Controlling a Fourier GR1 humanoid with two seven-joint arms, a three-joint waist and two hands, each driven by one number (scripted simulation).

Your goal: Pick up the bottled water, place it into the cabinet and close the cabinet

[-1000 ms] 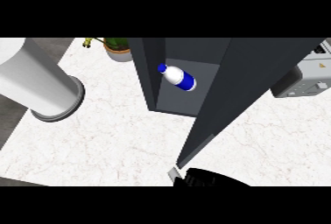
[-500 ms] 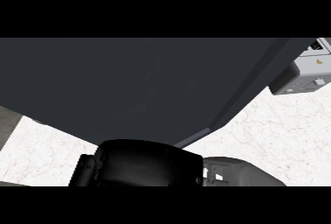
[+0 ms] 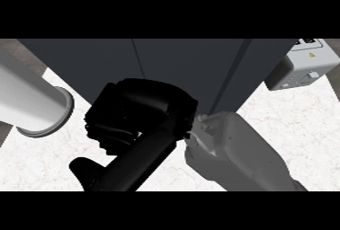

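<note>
- Cabinet (image 3: 186, 63) front fills the upper part of the head view, dark, with a vertical seam (image 3: 136, 58) running down it. I cannot tell whether the door sits fully flush.
- Right hand (image 3: 136, 114) is a black mass up against the cabinet's lower front, with its grey forearm (image 3: 232, 152) coming in from the lower right.
- How far open the hand is cannot be told, since it reads as one dark shape. Nothing shows in its hold.
- White cylinder stands at the left edge, on the counter (image 3: 292, 117). The left hand is out of view.
- Bottled water shows nowhere. Judged from the task, it is likely inside the cabinet, behind the dark front.
- Grey appliance (image 3: 299, 67) stands at the upper right, just beside the cabinet.
- Step in hand, as a judgement: closing the cabinet, late in the task.
- Risk: the hand covers the door's lower edge, so a door left slightly ajar could go unnoticed.
- Risk: a push off to one side could let the hand slide off the panel without seating the door.
- Risk: if the bottle stands too near the opening, the door could knock it over or stop short.
- Risk: the right forearm could swing wide on the way back and clip the appliance.
</note>
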